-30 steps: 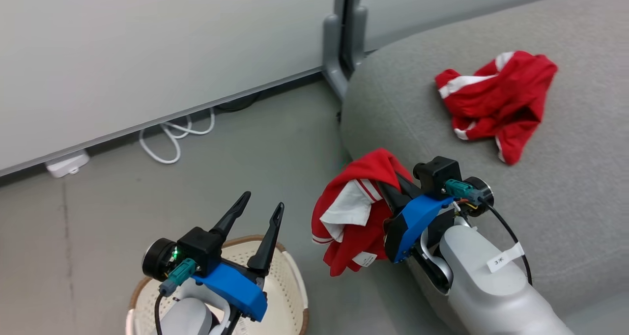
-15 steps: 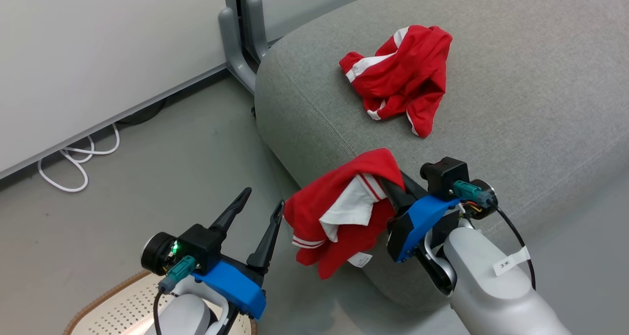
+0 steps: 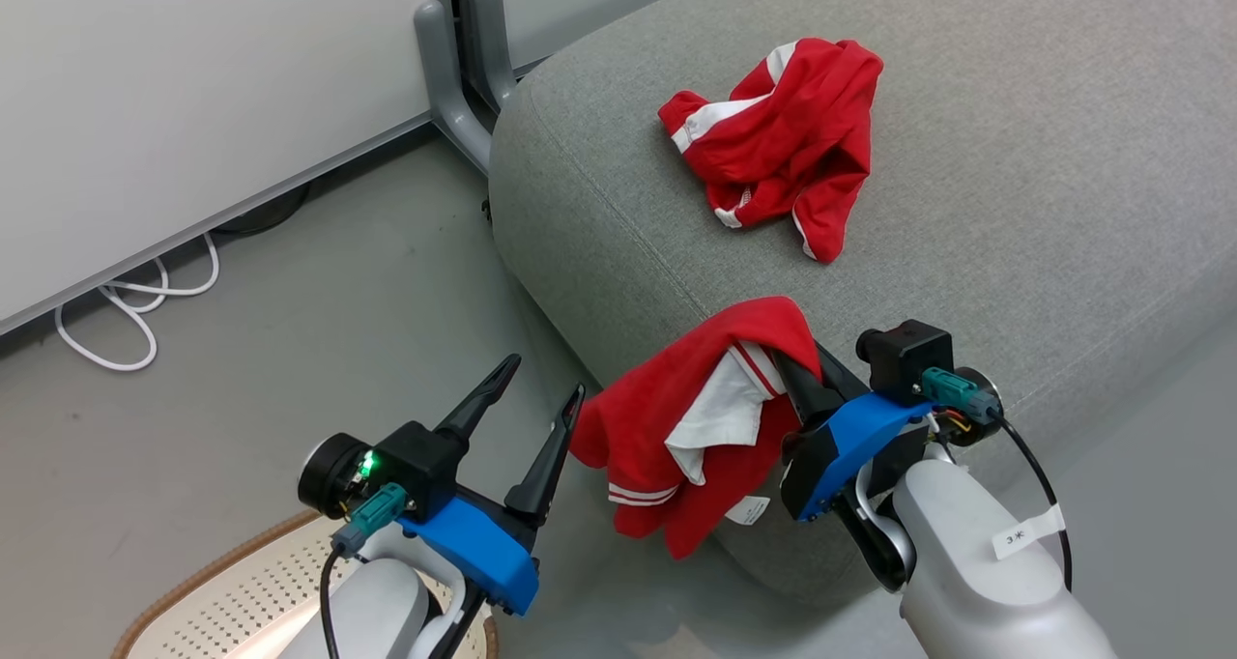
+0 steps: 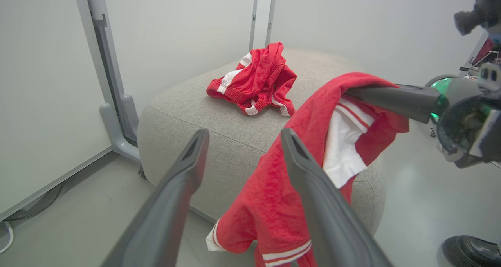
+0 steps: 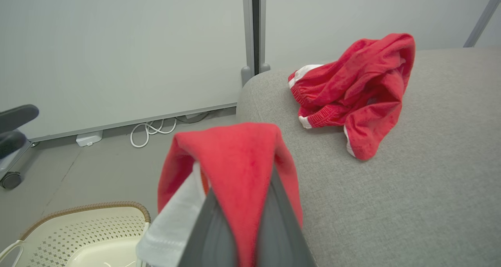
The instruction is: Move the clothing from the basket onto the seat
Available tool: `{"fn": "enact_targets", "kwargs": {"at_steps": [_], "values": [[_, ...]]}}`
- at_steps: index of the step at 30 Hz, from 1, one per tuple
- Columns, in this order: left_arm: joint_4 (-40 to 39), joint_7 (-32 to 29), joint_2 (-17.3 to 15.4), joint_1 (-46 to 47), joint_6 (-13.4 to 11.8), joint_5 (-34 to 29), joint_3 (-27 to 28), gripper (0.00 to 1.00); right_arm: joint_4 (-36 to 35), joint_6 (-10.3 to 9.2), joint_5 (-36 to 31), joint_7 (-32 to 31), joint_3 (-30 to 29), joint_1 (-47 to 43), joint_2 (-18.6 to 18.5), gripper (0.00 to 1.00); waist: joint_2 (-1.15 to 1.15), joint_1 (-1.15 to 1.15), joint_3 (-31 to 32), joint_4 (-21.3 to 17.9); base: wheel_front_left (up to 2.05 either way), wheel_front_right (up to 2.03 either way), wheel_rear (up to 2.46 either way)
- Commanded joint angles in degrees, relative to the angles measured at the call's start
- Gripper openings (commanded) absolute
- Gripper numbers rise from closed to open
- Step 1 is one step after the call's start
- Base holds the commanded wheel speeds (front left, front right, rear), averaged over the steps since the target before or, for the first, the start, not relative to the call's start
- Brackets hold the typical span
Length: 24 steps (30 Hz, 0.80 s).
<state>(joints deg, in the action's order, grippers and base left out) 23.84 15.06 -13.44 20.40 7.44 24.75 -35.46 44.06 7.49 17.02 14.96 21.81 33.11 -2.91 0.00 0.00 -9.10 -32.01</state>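
Fingers of the right gripper [image 3: 807, 381] are clamped on a red garment [image 3: 676, 403] with a white panel and striped trim, lower centre of the head view. The fingertips are buried under the cloth. It drapes over them and hangs down in front of the rounded front edge of the grey seat [image 3: 1015, 214]. Whether the hanging cloth touches the upholstery cannot be told. A small white label [image 3: 746, 511] shows near the lower hem, its print too small to read. In the right wrist view the two fingers lie pressed together with red fabric between and over them.

The left gripper [image 3: 544, 376], lower left of the head view, holds nothing. Its two dark fingers are spread apart just beside the hanging garment, and contact between the nearer finger and the cloth is hard to judge.

A second red garment [image 3: 783, 142] lies crumpled on top of the seat, upper centre, well apart from both grippers and folded in on itself.

The basket [image 3: 198, 564], cream with a brown rim, is cut off at the bottom-left corner and partly hidden behind the left arm. Only part of its inside can be seen.

A white cable [image 3: 126, 301] loops on the floor by the wall at the left edge. A black shoe [image 4: 467, 251] sits in the lower right corner of the left wrist view, cropped by the frame.
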Motion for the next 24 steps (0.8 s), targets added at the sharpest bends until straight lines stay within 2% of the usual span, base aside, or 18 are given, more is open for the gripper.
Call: {"fn": "enact_targets", "kwargs": {"at_steps": [1, 8, 15, 19, 24], "values": [[-0.19, 0.17, -0.42, 0.83, 0.05, 0.36, 0.39, 1.0, -0.46, 0.01, -0.07, 0.34, -0.24, -0.6, 0.04, 0.0, 0.0, 0.0, -0.07, 0.05, 0.0, 0.0, 0.0], [-0.93, 0.17, -0.89, 0.02, 0.05, -0.34, 1.6, 1.0, -0.29, 0.01, -1.31, 0.34, -0.68, 2.73, 0.03, 0.0, 0.0, 0.0, -1.1, -0.03, 0.0, 0.0, 0.0], [-3.3, 0.17, -2.36, -0.47, 0.05, -2.18, 4.22, 1.0, -1.75, 0.01, -4.75, -0.46, -6.47, 11.71, -0.7, 0.0, 0.0, 0.0, -4.67, -0.41, 0.0, 0.0, 0.0], [-5.56, 0.17, -3.85, 0.45, 0.05, -3.73, 4.93, 1.0, -4.27, 0.01, -6.32, -2.25, -11.15, 17.91, -2.62, 0.0, 0.0, 0.0, -7.95, 0.05, 0.0, 0.0, 0.0], [-8.58, 0.17, -6.0, 2.83, 0.05, -4.78, 5.17, 1.0, -8.92, 0.01, -7.45, -5.45, -18.05, 25.16, -6.9, 0.0, 0.0, 0.0, -13.23, 2.0, 0.0, 0.0, 0.0]]}}
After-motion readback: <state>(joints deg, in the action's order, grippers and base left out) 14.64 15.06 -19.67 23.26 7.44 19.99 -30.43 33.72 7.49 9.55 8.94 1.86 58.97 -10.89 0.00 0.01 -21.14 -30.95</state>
